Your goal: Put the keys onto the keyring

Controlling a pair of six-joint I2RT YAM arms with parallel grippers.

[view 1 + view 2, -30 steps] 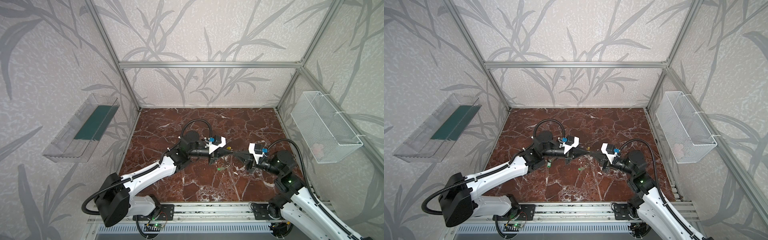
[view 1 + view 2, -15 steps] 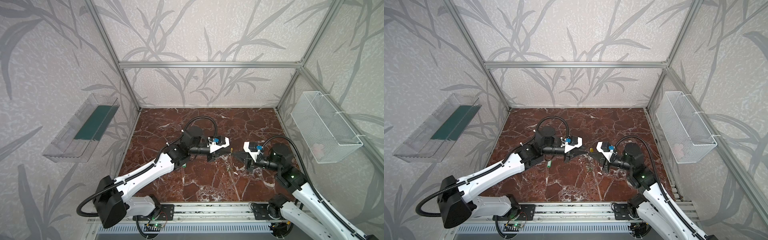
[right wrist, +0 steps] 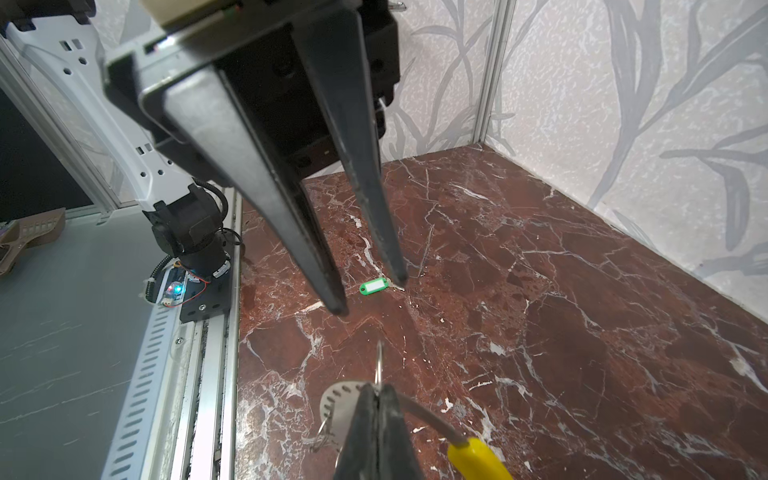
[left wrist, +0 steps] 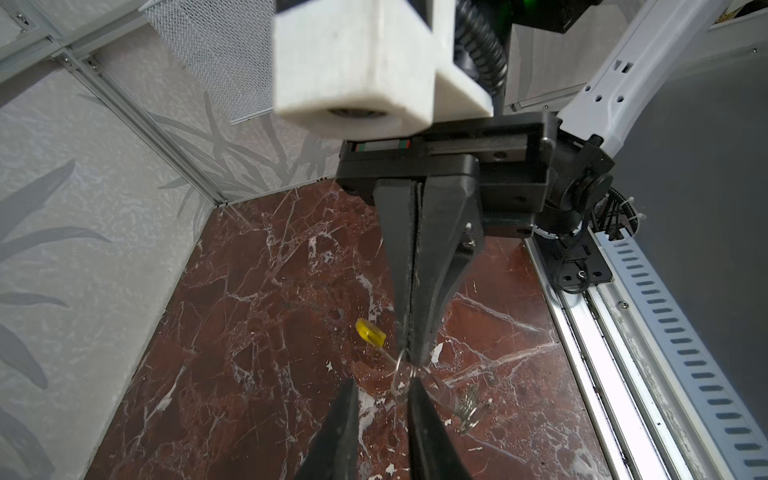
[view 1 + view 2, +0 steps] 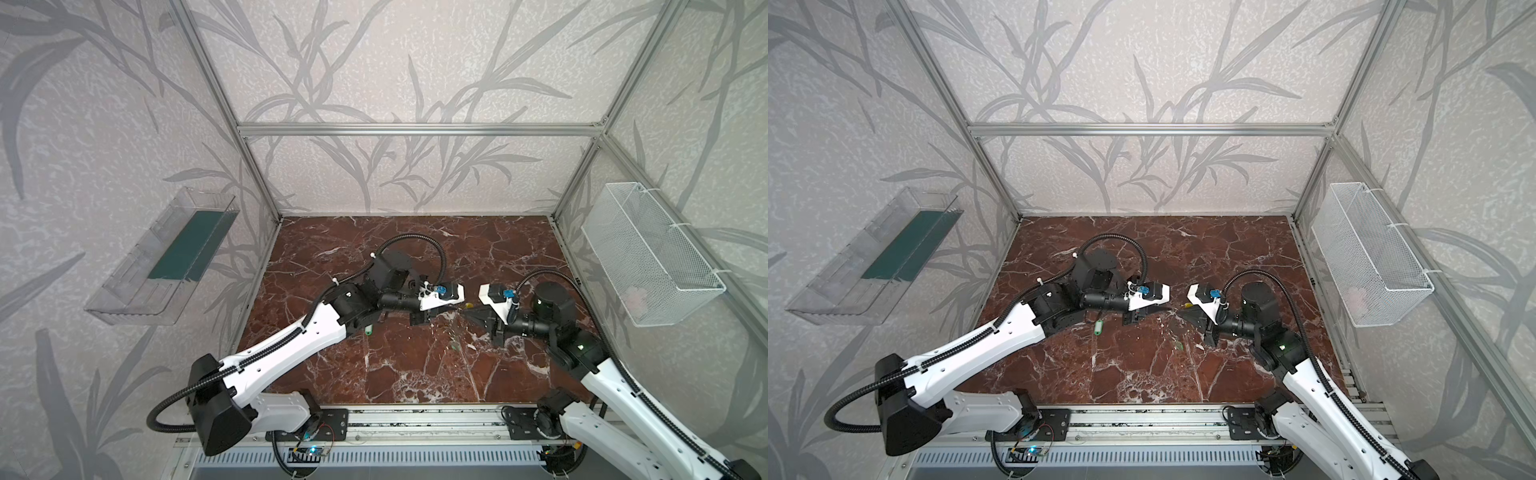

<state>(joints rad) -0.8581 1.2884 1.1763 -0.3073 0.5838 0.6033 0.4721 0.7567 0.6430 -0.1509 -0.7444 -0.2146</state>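
While both arms meet nose to nose over the middle of the table [image 5: 415,374], the items stand thus, left to right.

Key [image 5: 1098,328], green tag, white label: flat on the table under the left wrist, loose, touched by nothing. As a top view shows it, the long axis runs roughly front to back, crosswise to the left arm's reach.

Left gripper [image 4: 383,385]: jaws a narrow gap apart, nothing between them. The tips point right, at the keyring; the key lies behind them, back toward the arm's own elbow.

Keyring [image 3: 336,401]: held off the table, perforated band pinched at the right tips, yellow sleeve [image 3: 478,457] trailing back beside them. A small wire ring [image 3: 379,363] stands up from it, just in front of the left tips. Thin metal bits [image 3: 324,432] hang under the band, too small to name; the second key is not made out.

Right gripper [image 3: 376,388]: jaws together, clamped on the keyring.

Judgement: the left gripper goes on to the keyring next; the loose key stays lying. The left arm is much the nearer, and its jaws are free — to fetch the key it would need to draw back, drop, and close across the tag's short side.
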